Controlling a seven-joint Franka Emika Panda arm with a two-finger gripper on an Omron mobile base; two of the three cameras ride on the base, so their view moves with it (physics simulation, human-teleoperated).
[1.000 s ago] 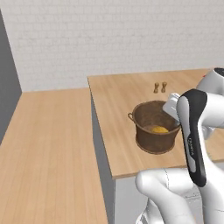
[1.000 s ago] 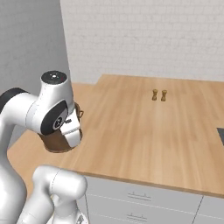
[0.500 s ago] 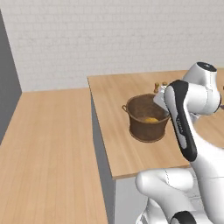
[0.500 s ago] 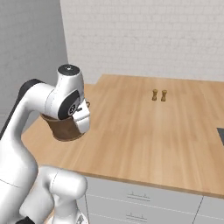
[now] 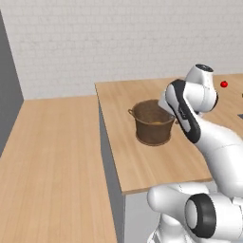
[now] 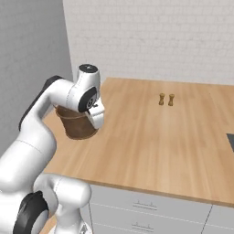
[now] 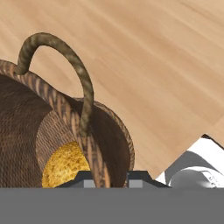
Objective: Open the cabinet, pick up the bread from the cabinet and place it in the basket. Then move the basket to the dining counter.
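The round brown woven basket (image 5: 153, 122) is at the left end of the wood counter (image 5: 142, 166); I cannot tell whether it rests on the top or hangs just above it. My gripper (image 7: 113, 177) is shut on the basket's rim, beside one loop handle (image 7: 65, 57). The golden bread (image 7: 65, 168) lies at the bottom of the basket (image 7: 26, 131). In the right base view the hand (image 6: 96, 114) covers the right edge of the basket (image 6: 77, 125). The dining counter is out of view.
Two small wooden shakers (image 6: 166, 99) stand at the back of the counter, and a small red thing (image 5: 223, 84) is at the far right. Grey handled drawers (image 6: 151, 210) run below. A black hob corner (image 6: 231, 141) sits right. Wood floor (image 5: 47, 156) lies left of the counter.
The arm has swung the basket left and away along the counter, with the gripper still shut on its rim. The shakers and the counter have stayed put.
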